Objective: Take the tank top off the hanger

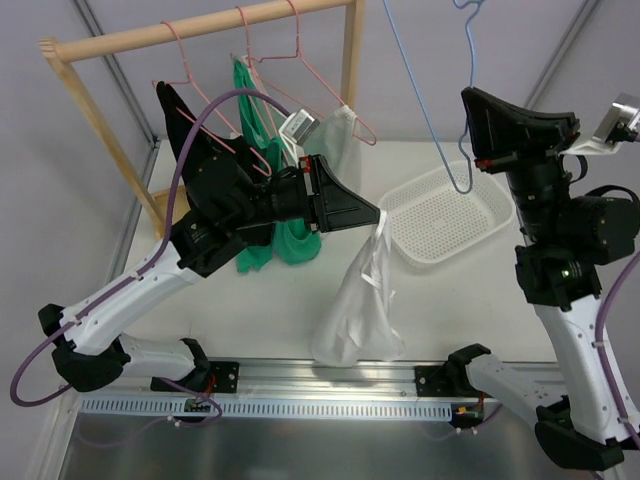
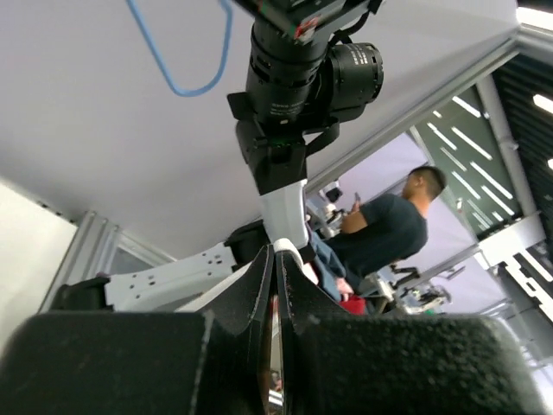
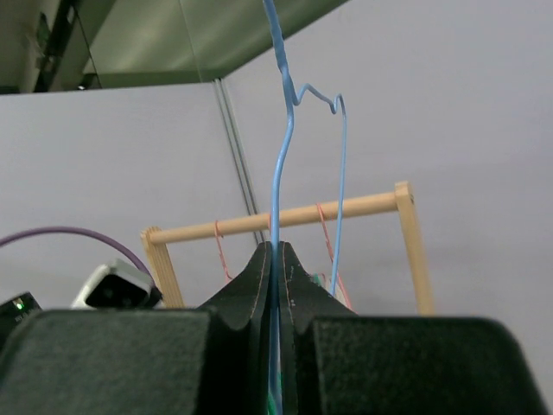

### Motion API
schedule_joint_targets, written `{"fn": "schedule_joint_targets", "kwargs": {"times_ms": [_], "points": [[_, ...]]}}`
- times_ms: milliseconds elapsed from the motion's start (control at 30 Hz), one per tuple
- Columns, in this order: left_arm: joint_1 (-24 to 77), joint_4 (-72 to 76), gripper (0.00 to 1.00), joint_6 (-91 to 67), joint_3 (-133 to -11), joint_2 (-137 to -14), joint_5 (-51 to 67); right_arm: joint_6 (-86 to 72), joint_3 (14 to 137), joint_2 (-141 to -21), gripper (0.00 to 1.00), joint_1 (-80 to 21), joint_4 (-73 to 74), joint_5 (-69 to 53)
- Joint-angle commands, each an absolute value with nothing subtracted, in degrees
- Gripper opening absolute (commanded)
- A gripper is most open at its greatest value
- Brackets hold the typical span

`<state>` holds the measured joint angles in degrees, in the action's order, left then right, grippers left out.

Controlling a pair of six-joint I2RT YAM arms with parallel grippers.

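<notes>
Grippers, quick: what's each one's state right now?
Left gripper: shut on the white tank top, which hangs from it.
Right gripper: shut on the blue hanger wire.

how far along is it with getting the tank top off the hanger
Done: the white top looks free of the blue hanger, and the wire in view is bare. In hand: the left jaws are shut on the top, which dangles from them. The right jaws are shut on the hanger, held up high. Left: probably only setting both down.
</notes>
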<state>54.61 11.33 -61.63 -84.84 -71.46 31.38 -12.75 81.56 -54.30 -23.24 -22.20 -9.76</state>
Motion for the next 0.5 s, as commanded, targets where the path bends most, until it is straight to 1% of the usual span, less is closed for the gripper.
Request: {"fn": "schedule_joint_targets", "kwargs": {"times_ms": [0, 167, 300, 467], "points": [[53.97, 8.09, 0.0, -53.71, -86.31, -67.15, 29.09, -4.15, 80.33, -49.93, 0.0, -23.55, -9.68, -8.27], [52.74, 5.46, 0.0, -51.24, -86.13, -66.01, 28.83, -0.44, 81.48, -47.9, 0.0, -23.47, 1.65, -9.66], [51.95, 3.0, 0.0, -48.87, -86.31, -65.39, 27.6, 1.58, 80.77, -47.11, 0.0, -23.47, 6.05, -10.46], [51.59, 0.27, 0.0, -44.66, -86.92, -64.51, 25.67, 2.46, 81.82, -49.56, 0.0, -23.47, 8.88, -12.56]]}}
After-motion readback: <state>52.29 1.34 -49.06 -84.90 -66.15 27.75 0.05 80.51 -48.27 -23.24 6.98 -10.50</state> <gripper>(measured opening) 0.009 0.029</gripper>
